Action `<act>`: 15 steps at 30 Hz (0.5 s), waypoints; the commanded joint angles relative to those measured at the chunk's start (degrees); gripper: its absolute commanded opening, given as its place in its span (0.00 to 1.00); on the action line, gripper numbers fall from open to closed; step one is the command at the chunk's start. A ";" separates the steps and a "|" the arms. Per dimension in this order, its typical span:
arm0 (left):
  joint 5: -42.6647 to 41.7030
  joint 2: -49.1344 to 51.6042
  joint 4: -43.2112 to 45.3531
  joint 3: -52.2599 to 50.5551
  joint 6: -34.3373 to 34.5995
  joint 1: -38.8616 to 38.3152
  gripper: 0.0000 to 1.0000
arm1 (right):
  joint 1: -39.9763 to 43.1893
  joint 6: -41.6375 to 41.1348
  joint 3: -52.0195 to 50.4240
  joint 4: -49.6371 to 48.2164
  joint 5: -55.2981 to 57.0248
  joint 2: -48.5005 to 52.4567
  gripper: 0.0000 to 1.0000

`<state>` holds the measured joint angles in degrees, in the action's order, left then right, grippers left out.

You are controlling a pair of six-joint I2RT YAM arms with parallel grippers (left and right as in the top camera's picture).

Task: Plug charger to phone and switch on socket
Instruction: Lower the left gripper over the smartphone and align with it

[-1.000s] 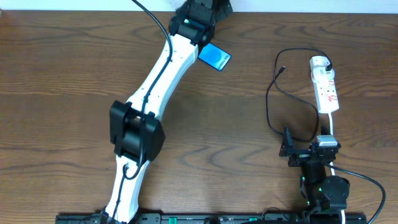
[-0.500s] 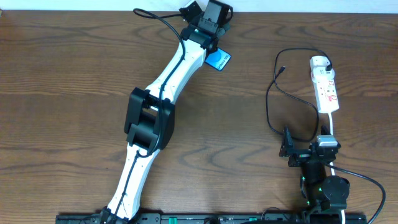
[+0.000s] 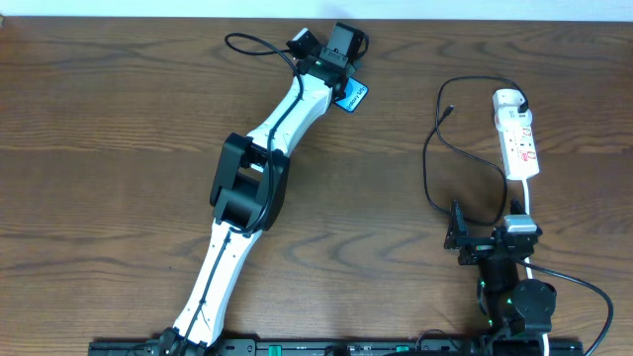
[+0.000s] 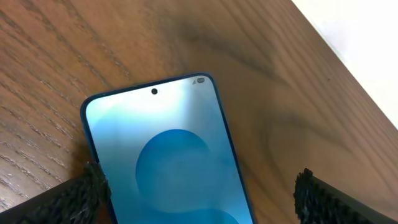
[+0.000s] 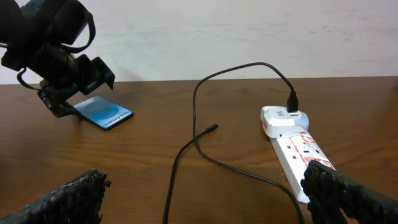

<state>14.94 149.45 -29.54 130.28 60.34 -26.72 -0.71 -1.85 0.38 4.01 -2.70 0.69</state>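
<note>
Dark wood-grain bench with a pale wall behind. Well left of the socket lies the phone, screen up; my left jaws hang over it, spread wide, clamping nothing. My right jaws, also spread and empty, sit on the socket's near side. The charger is plugged into the socket's far end, its free tip lying just left of it. I judge we are securing the phone; next, close squarely on its long edges.
</note>
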 commanded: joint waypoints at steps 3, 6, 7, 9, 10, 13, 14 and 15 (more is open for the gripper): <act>0.15 0.70 -0.24 1.31 1.05 -0.22 0.98 | 0.31 0.85 -0.07 0.26 0.66 -0.31 0.99; 0.15 1.14 -0.87 1.31 1.07 -0.48 0.98 | 0.28 0.85 -0.07 0.26 0.66 -0.31 0.99; 0.17 1.27 -1.31 1.31 1.07 -0.48 0.98 | 0.31 0.85 -0.07 0.26 0.66 -0.31 0.99; 0.15 1.38 -1.79 1.29 1.05 -0.48 0.98 | 0.28 0.85 -0.07 0.26 0.66 -0.31 0.99; 0.15 1.53 -1.97 1.29 1.07 -0.48 0.98 | 0.28 0.85 -0.07 0.26 0.66 -0.31 0.99; 0.13 1.81 -2.54 1.29 1.07 -0.55 0.98 | 0.31 0.85 -0.07 0.26 0.66 -0.31 0.99; 0.13 1.97 -2.67 1.29 1.01 -0.63 0.98 | 0.28 0.85 -0.07 0.26 0.66 -0.31 0.99; 0.13 2.10 -2.89 1.29 0.96 -0.74 0.98 | 0.28 0.85 -0.07 0.26 0.66 -0.31 0.99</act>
<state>14.94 149.60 -31.68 130.28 60.86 -27.11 -0.71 -1.85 0.38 3.99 -2.70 0.69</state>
